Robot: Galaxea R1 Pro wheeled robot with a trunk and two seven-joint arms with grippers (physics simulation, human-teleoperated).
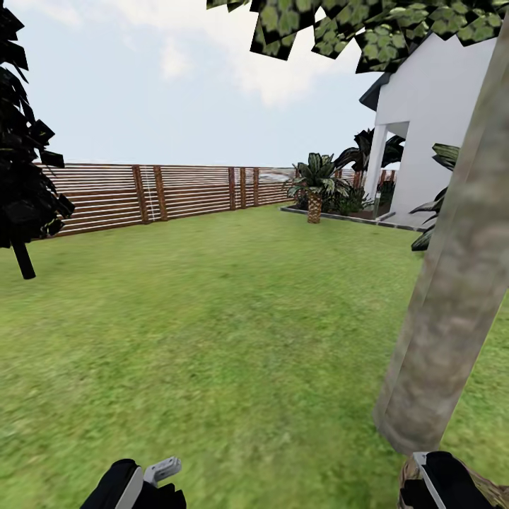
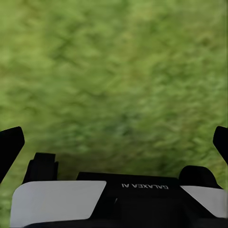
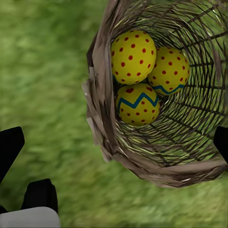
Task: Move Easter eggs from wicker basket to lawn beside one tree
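head view: the robot is parked on the lawn [image 1: 233, 339] right beside one thick grey-brown tree [image 1: 452, 297]; a sliver of the wicker basket [image 1: 488, 488] peeks out at the bottom right corner, just by the trunk's foot; the left pincer [image 1: 159, 472] and the right pincer [image 1: 431, 470] both poke in at the bottom edge, too cropped here to read their gap; slatted fence [image 1: 162, 192], a white house [image 1: 438, 134] and one small palm [image 1: 314, 187] sit far back

left wrist view: plain grass [image 2: 114, 71] under the left pincer [image 2: 114, 142]; its two fingertips [image 2: 10, 142] sit at opposite edges, so it's spread wide and carrying nothing

right wrist view: the right pincer [image 3: 114, 145] hangs over the basket [image 3: 102, 90], fingers apart near the frame edges, nothing gripped; three Easter eggs [image 3: 133, 54] all lie inside, bunched and touching each other against one wall

count: eggs 3, all in the basket, 0 on the grass; baskets 1; suitable trunks close by 1; pincers 2, both empty

doing it well: probably go for the topmost egg nearest the rim first; come straight down the mouth so the fingers don't snag the weave or tip the basket; squeeze across the egg's narrow middle since it's smooth and could squirt out; set it on grass by this same trunk
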